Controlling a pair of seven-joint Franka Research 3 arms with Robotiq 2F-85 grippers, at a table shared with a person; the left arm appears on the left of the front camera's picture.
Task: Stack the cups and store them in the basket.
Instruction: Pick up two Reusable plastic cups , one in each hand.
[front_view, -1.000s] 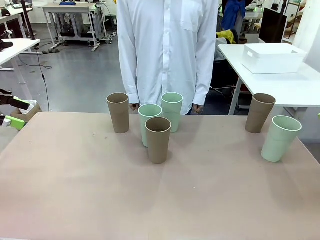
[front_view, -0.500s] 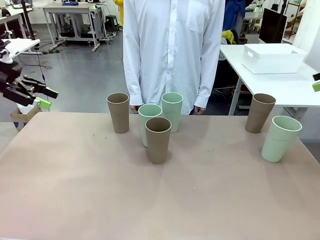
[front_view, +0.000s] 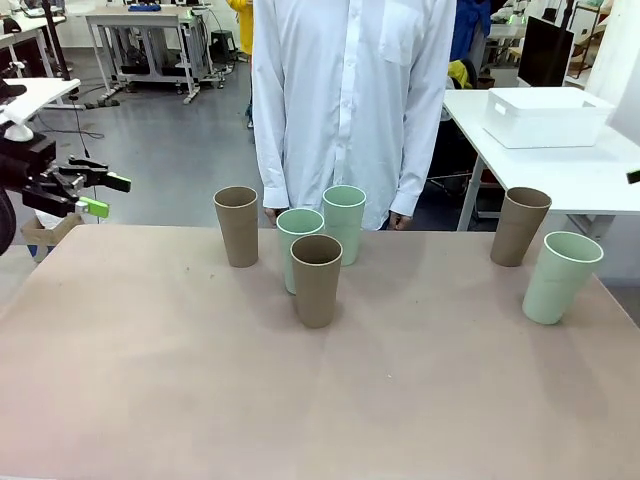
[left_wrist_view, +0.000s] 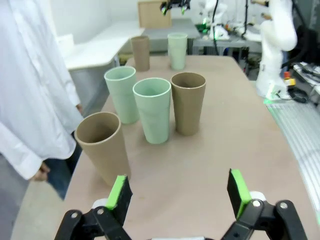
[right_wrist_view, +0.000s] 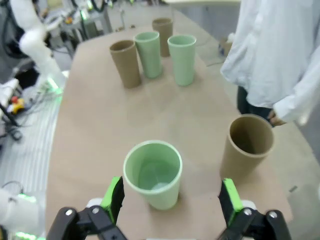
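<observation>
Six tall, tapered, handleless matte tumblers stand upright on a pinkish-brown table (front_view: 150, 380), every mouth up and every long axis vertical. Four cluster near the far edge in front of a person in a white shirt (front_view: 350, 90). They are the left tan cup (front_view: 237, 232), the middle mint cup (front_view: 298, 228), the rear mint cup (front_view: 345, 215) and, nearest the camera, the front tan cup (front_view: 316, 285), just beside the middle mint one. A broad strip of bare tabletop separates this group from the right tan cup (front_view: 519, 228) and the right mint cup (front_view: 560, 280), which stand near each other. The mint one is close to the table's right edge. The near half of the surface lies open from side to side. The large white rectangular plastic basket (front_view: 545, 120) sits open side up on a separate white side table (front_view: 590, 180) beyond the far right corner, well apart from all the cups, its long side running across the picture. The left gripper (front_view: 107, 196) hangs off the table's left edge with its green-padded jaws spread wide and nothing between them. In its wrist view the right gripper (right_wrist_view: 171, 196) looks down the table over the right mint cup, jaws likewise wide and gripping nothing.
</observation>
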